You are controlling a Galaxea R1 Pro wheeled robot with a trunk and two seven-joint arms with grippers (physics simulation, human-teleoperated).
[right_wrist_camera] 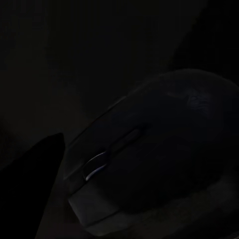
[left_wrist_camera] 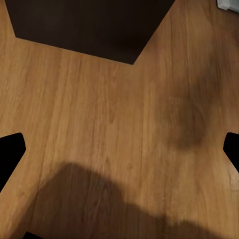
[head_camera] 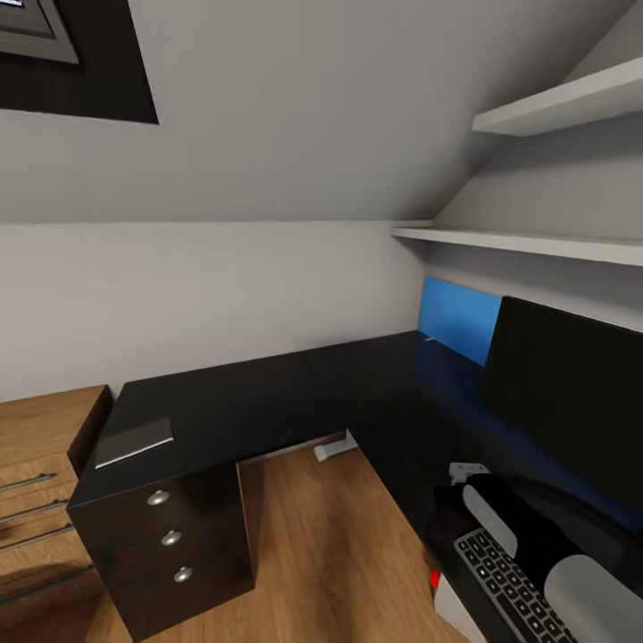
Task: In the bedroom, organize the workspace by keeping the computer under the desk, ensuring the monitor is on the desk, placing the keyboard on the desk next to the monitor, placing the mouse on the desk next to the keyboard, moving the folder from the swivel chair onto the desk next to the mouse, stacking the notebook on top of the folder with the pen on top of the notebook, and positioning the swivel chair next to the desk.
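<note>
Your right gripper (head_camera: 460, 471) sits over the glossy black desk (head_camera: 268, 393) left of the ridged keyboard (head_camera: 509, 585); grip unreadable. The smooth, rounded mouse (right_wrist_camera: 164, 149) looms close. Flat grey notebook (head_camera: 134, 441) lies above the drawers. Left fingertips (left_wrist_camera: 10, 152) spread wide over wood floor (left_wrist_camera: 99, 124).

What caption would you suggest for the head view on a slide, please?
Black L-shaped desk with notebook, monitor and keyboard.
</note>
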